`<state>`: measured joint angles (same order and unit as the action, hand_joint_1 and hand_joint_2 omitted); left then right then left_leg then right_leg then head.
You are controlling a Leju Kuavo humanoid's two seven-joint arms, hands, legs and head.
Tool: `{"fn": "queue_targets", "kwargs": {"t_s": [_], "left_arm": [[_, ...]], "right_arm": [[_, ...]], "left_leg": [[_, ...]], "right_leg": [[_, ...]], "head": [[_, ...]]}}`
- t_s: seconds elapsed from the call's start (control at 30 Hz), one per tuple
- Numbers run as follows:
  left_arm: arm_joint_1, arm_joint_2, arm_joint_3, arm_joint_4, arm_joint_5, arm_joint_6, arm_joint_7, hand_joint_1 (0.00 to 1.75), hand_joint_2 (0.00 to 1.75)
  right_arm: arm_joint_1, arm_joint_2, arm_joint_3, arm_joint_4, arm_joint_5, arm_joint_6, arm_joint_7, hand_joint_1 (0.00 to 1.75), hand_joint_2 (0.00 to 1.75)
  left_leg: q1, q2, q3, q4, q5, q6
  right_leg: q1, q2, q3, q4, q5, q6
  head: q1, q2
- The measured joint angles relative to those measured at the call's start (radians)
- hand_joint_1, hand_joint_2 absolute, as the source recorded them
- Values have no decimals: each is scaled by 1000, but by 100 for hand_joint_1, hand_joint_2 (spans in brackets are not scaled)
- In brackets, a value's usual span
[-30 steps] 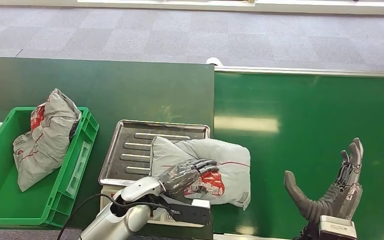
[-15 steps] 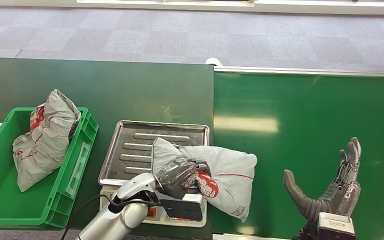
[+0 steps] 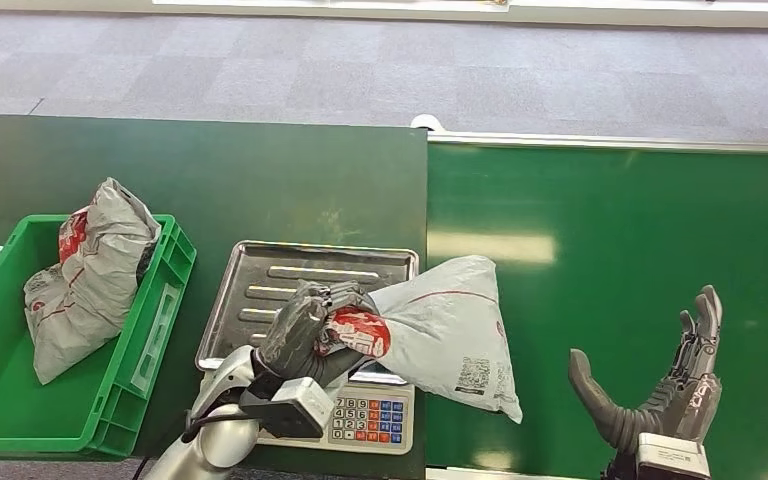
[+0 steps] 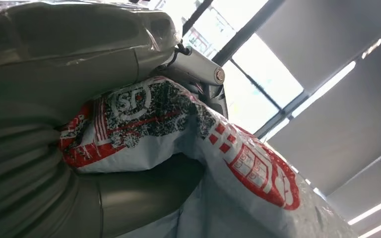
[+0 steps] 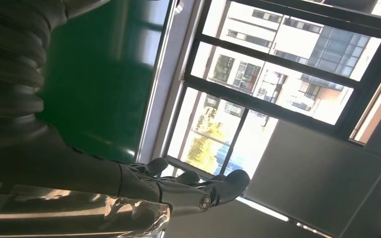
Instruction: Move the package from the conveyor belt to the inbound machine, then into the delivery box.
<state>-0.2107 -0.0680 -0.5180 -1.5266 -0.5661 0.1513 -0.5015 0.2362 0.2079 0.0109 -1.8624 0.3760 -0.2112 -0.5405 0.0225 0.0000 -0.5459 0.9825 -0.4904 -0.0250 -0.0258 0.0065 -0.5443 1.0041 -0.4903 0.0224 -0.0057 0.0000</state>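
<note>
The grey plastic mailer package with red printing (image 3: pixel 440 325) is lifted at its bunched left end, its body slanting down toward four o'clock over the edge where the ribbed steel weighing tray of the inbound scale (image 3: pixel 260 285) meets the bright green conveyor belt (image 3: pixel 620 240). The left hand (image 3: pixel 305 330) grips that red-printed end, fingers wrapped tightly round the crumpled plastic; from the left wrist the same bag (image 4: pixel 188 144) bulges between thumb and fingers. Below the hand, at six o'clock, sits the scale's white keypad (image 3: pixel 370 420). At nine o'clock of the tray stands a green plastic delivery crate (image 3: pixel 165 300) holding another grey mailer (image 3: pixel 85 275). At four o'clock of the package, the right hand (image 3: pixel 675 385) hovers over the belt, fingers upright and spread, thumb apart, holding nothing.
</note>
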Motion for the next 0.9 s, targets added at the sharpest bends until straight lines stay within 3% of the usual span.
{"fn": "queue_targets", "kwargs": {"t_s": [0.23,0.43,0.63,0.8,0.9], "left_arm": [[68,2,71,-124,105,147,-89,171,175],[120,19,133,-247,26,250,-95,171,175],[140,36,167,-309,7,279,-100,171,175],[154,51,213,-369,-1,409,-100,171,175],[179,58,279,-417,46,485,-106,162,175]], "right_arm": [[4,0,-1,0,-4,-9,-3,0,175],[12,0,0,0,-6,-20,-3,0,175],[15,0,1,0,-8,-21,-3,0,175],[17,0,1,1,-19,-32,-3,0,175],[22,0,1,1,-26,-41,-2,0,175]], "left_leg": [[0,0,-1,0,0,0],[0,0,-1,0,0,0],[0,0,-1,0,0,0],[0,0,-1,0,0,0],[0,0,-1,0,0,0]], "right_leg": [[0,0,-1,0,0,0],[0,0,-1,0,0,0],[0,0,-1,0,0,0],[0,0,-1,0,0,0],[0,0,-1,0,0,0]], "head": [[0,0],[0,0],[0,0],[0,0],[0,0]]}}
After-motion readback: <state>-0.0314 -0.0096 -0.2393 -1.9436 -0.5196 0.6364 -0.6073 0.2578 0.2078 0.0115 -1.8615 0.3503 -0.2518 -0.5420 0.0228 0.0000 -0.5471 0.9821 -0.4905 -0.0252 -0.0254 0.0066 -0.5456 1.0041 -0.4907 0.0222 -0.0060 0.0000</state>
